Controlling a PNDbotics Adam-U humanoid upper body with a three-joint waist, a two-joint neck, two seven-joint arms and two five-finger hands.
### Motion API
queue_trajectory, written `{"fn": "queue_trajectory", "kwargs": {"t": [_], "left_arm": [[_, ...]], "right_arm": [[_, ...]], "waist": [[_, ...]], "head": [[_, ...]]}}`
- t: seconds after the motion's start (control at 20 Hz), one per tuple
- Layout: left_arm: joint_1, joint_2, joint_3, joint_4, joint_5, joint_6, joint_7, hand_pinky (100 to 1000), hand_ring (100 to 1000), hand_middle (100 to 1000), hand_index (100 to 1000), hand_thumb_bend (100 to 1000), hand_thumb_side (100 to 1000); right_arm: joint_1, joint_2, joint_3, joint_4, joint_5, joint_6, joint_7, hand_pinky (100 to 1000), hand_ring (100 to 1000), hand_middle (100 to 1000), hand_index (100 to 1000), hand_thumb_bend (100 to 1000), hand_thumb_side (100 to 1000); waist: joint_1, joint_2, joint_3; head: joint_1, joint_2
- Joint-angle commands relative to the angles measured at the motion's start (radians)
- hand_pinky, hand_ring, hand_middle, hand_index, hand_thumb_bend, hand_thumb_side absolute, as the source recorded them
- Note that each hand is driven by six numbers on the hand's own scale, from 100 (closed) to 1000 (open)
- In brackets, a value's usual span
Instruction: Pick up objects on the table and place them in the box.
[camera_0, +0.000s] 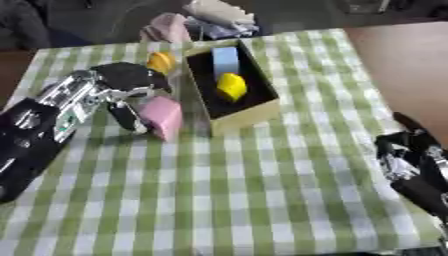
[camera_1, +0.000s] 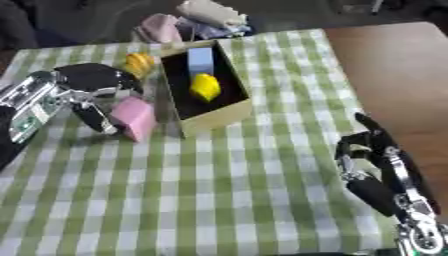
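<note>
An open cardboard box (camera_0: 255, 110) stands at the table's far middle, with a dark inside. In it lie a yellow object (camera_0: 232, 86) and a light blue block (camera_0: 226, 60). A pink block (camera_0: 163, 117) stands on the cloth just left of the box. My left hand (camera_0: 125, 80) is at the pink block, thumb on its left side and fingers curled over behind it. A yellow-orange object (camera_0: 160, 62) lies behind the hand, by the box's far left corner. My right hand (camera_1: 376, 165) rests at the lower right, fingers relaxed and holding nothing.
A green and white checked cloth (camera_0: 262, 190) covers the table. Bunched cloths or bags (camera_0: 206, 20) lie past the far edge. Bare brown tabletop (camera_1: 394, 65) shows to the right of the cloth.
</note>
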Motion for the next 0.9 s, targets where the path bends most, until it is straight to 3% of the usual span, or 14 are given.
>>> {"fn": "queue_trajectory", "kwargs": {"t": [0.05,0.2,0.25,0.55,0.75,0.9], "left_arm": [[-0.018,0.011,0.007,0.005,0.012,-0.003,-0.013,811,769,759,833,410,288],[-0.021,0.008,0.012,0.004,0.017,0.009,0.011,784,714,694,791,350,268],[-0.022,0.007,0.016,-0.001,0.019,0.015,0.025,758,666,641,751,294,247],[-0.043,0.019,0.046,-0.096,0.072,0.061,0.106,722,607,580,705,204,207],[-0.100,0.008,0.042,-0.143,0.080,0.098,0.134,744,634,605,723,243,202],[-0.157,-0.033,0.020,-0.117,0.048,0.105,0.137,759,655,621,735,259,204]], "right_arm": [[-0.013,-0.005,-0.004,-0.012,-0.003,-0.003,-0.001,659,789,600,968,100,470],[-0.013,-0.005,-0.004,-0.011,-0.003,-0.003,-0.002,659,789,600,968,100,470],[-0.013,-0.005,-0.005,-0.011,-0.003,-0.003,-0.002,659,789,600,968,100,470],[-0.013,-0.006,-0.005,-0.011,-0.001,-0.003,-0.002,659,789,599,968,100,470],[-0.012,-0.007,0.000,-0.010,-0.001,-0.004,0.003,659,789,599,967,100,470],[-0.015,-0.006,0.008,-0.009,-0.002,-0.005,0.012,660,790,600,966,100,470]], "waist": [[-0.008,0.002,-0.002],[-0.008,0.002,-0.003],[-0.007,0.002,-0.003],[-0.005,-0.001,-0.002],[-0.005,-0.006,-0.004],[-0.008,-0.009,-0.013]], "head": [[-0.002,-0.010],[-0.002,-0.010],[-0.003,-0.010],[-0.007,-0.007],[-0.002,-0.005],[0.003,-0.009]]}}
